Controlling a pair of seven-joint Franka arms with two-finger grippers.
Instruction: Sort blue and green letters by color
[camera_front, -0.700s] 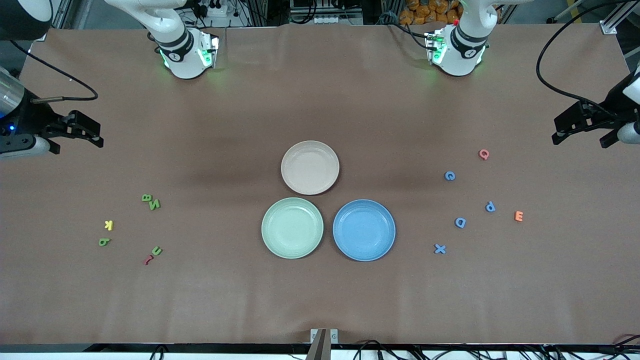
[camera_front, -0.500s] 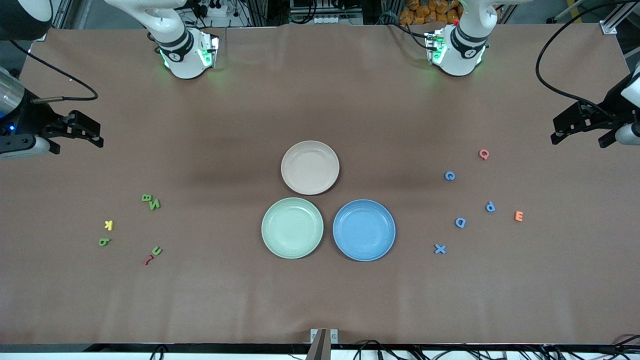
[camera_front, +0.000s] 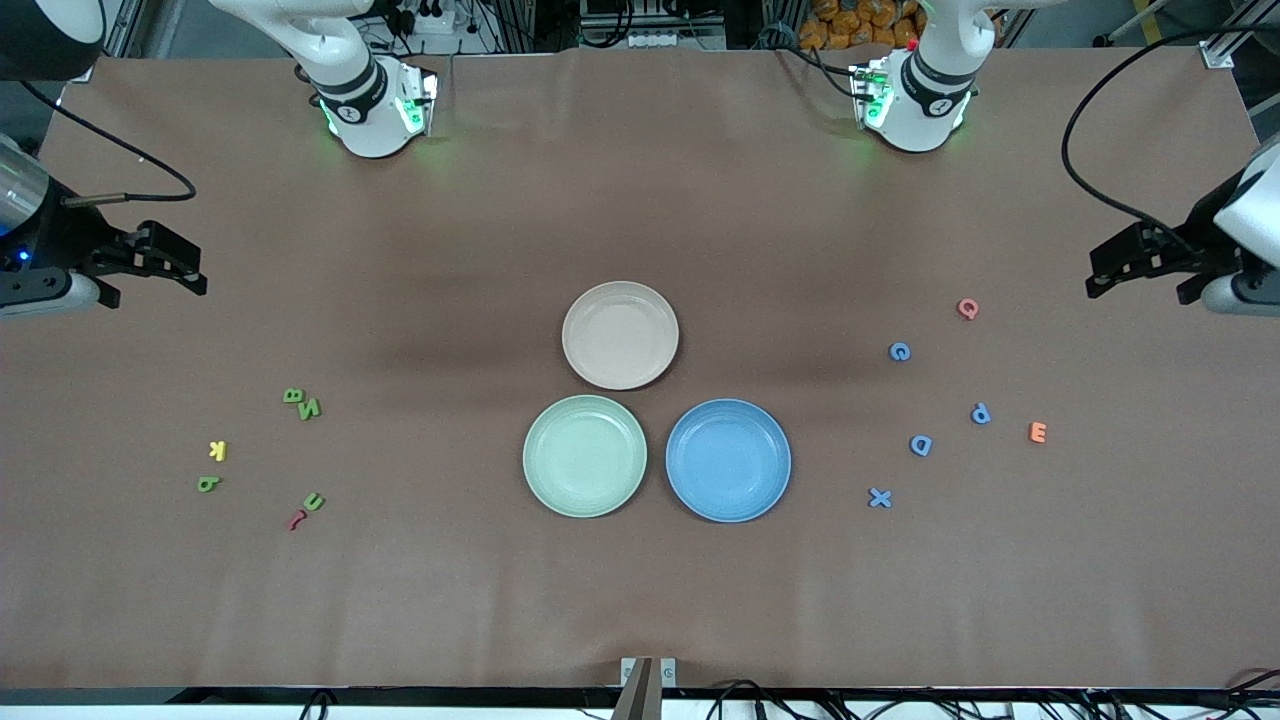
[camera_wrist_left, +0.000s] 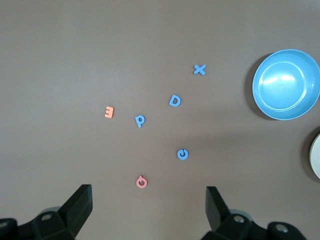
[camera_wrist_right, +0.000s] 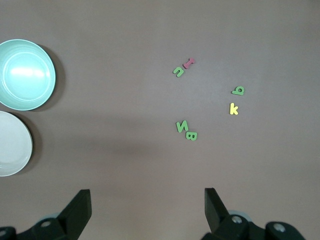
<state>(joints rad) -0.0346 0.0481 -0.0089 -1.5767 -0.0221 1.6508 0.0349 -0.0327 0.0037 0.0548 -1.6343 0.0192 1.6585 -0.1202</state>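
Four blue letters lie toward the left arm's end of the table: C (camera_front: 899, 351), P (camera_front: 980, 413), D (camera_front: 920, 445) and X (camera_front: 879, 497). My left gripper (camera_front: 1140, 285) hangs open above the table near that end; its wrist view shows the C (camera_wrist_left: 183, 154) and the P (camera_wrist_left: 140, 120) past its empty gripper (camera_wrist_left: 148, 200). Four green letters lie toward the right arm's end: B (camera_front: 292, 395), N (camera_front: 310, 408), b (camera_front: 207, 484) and u (camera_front: 313, 501). My right gripper (camera_front: 150, 290) waits there, open and empty (camera_wrist_right: 147, 197).
A beige plate (camera_front: 620, 300), a green plate (camera_front: 585, 415) and a blue plate (camera_front: 728, 418) stand empty mid-table. A pink Q (camera_front: 967, 308) and an orange E (camera_front: 1037, 432) lie among the blue letters. A yellow K (camera_front: 217, 450) and a red squiggle (camera_front: 296, 520) lie among the green ones.
My left gripper has shifted a little inward over the table, toward the pink Q. The right arm and all the letters have stayed where they were.
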